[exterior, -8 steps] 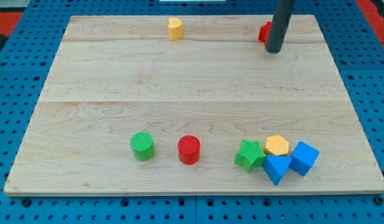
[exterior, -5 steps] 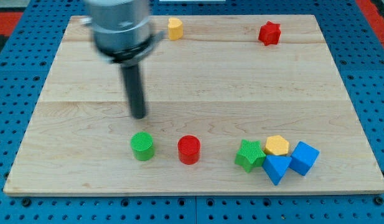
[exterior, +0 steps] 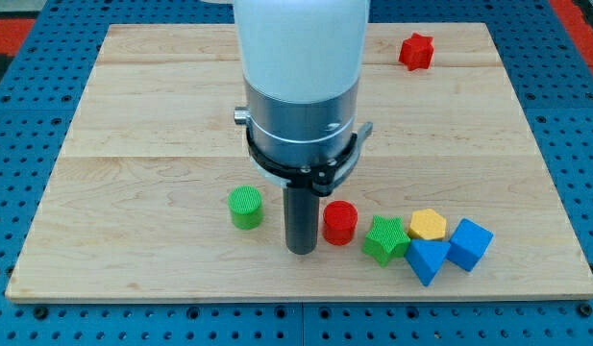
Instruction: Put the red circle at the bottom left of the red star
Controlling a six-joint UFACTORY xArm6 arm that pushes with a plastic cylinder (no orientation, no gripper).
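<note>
The wooden tabletop [exterior: 133,106] is the biggest thing here, and our arm stands tall over its middle. We have no pincer at all, only a dark rod, so nothing is held. Our tip [exterior: 301,250] sits near the view's bottom, just to the view's left of the red circle [exterior: 340,222], touching it or nearly so. The green circle [exterior: 245,208] is a little way off on the tip's other side.

To the view's right of the red circle sit the green star [exterior: 384,239], the yellow hexagon [exterior: 428,225] and two blue blocks, one a cube [exterior: 470,243] and one more like a wedge [exterior: 427,260]. The green star is very close to the red circle.

The red star [exterior: 416,51] is far away, near the view's top right.

We think we have already pushed the red circle some way to the view's right. Next we need to get under the red circle and slide it up and to the view's right, stopping below and left of the red star, without bumping the green star.
</note>
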